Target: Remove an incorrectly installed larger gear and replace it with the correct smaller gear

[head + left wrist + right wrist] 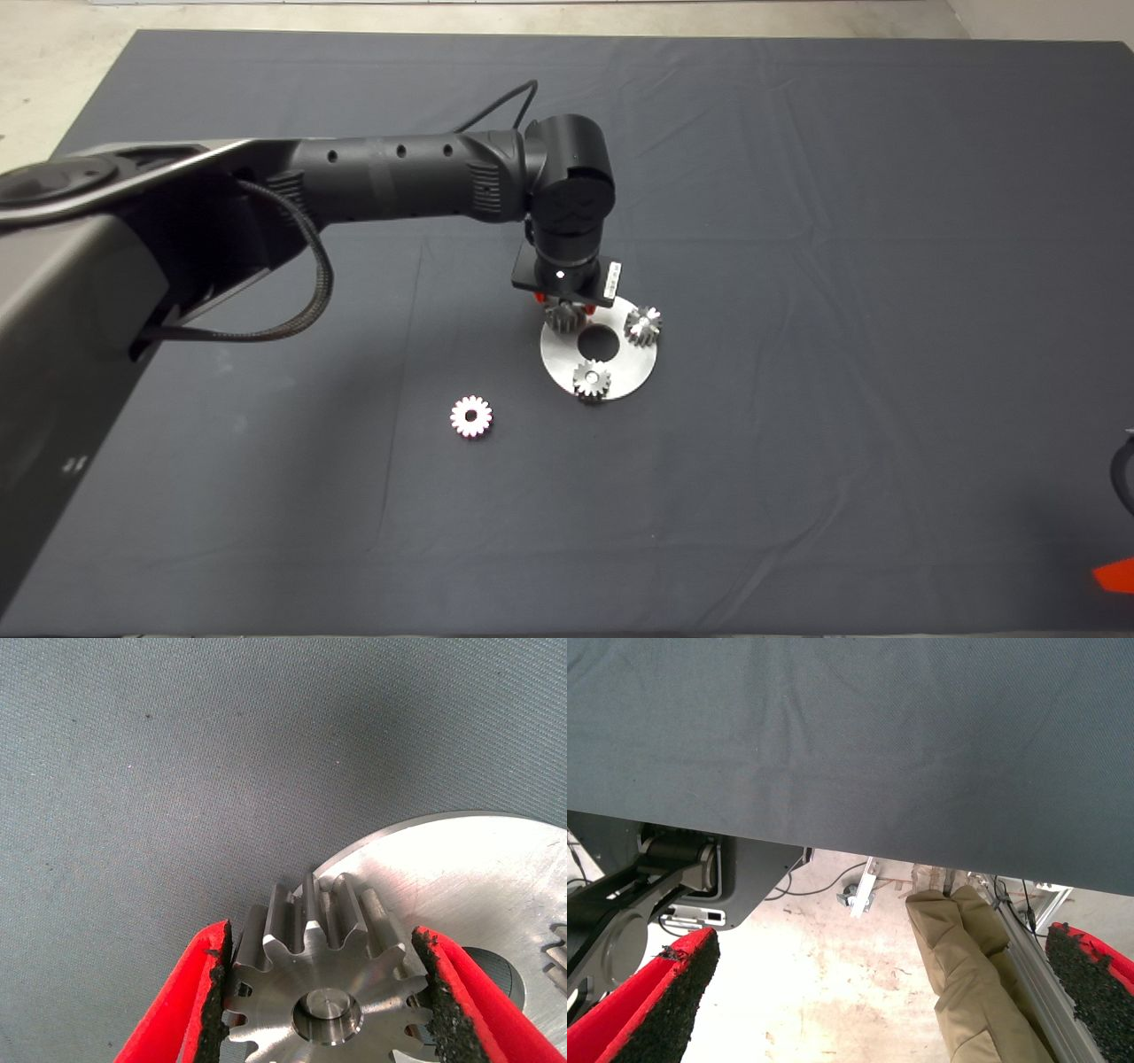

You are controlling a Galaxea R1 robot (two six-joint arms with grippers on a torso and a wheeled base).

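My left gripper (564, 307) hangs over the far left rim of a round steel plate (633, 372). In the left wrist view it (323, 937) is shut on the smaller gear (323, 992), one pad on each side. A pin end shows in that gear's centre hole, and it stands at the plate's rim (478, 877). The larger gear (470, 416), with a bright face and dark centre hole, lies flat on the mat to the left of the plate, apart from it. It looks a little wider than the others.
Two more small gears (643, 325) (592, 379) stand on the plate around its dark middle hole (599, 343). My right gripper (1114, 576) waits open at the lower right edge. Its wrist view shows the mat's edge (850, 828), the floor and a person's leg (966, 974).
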